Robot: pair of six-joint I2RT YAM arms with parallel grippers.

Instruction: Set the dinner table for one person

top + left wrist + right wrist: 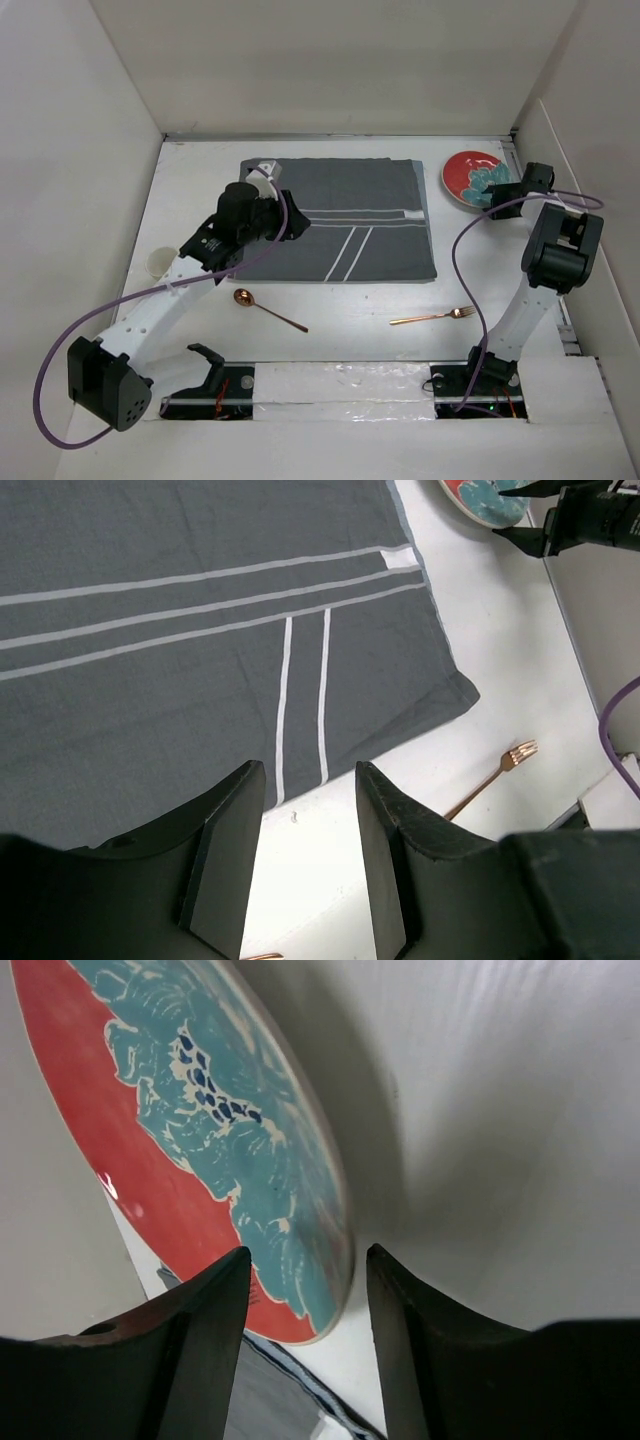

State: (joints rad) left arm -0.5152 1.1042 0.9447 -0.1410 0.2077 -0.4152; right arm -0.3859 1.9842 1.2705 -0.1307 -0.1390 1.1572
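The dinner table [350, 345] is a flat white surface with white side panels. A dark grey, white-striped placemat [340, 215] lies flat at its middle. My left gripper [297, 226] is open and empty, high over the placemat's left part; in the left wrist view [307, 780] it points at the placemat's [200, 660] near edge. A red and teal plate [474, 178] sits at the back right. My right gripper [494, 199] is open at its near edge. In the right wrist view [305, 1270] the plate's [200, 1130] rim stands between the open jaws.
A copper spoon [268, 308] lies on the table in front of the placemat at the left. A copper fork [433, 317] lies at the right front and also shows in the left wrist view [497, 775]. A white cup [160, 262] is partly hidden behind the left arm.
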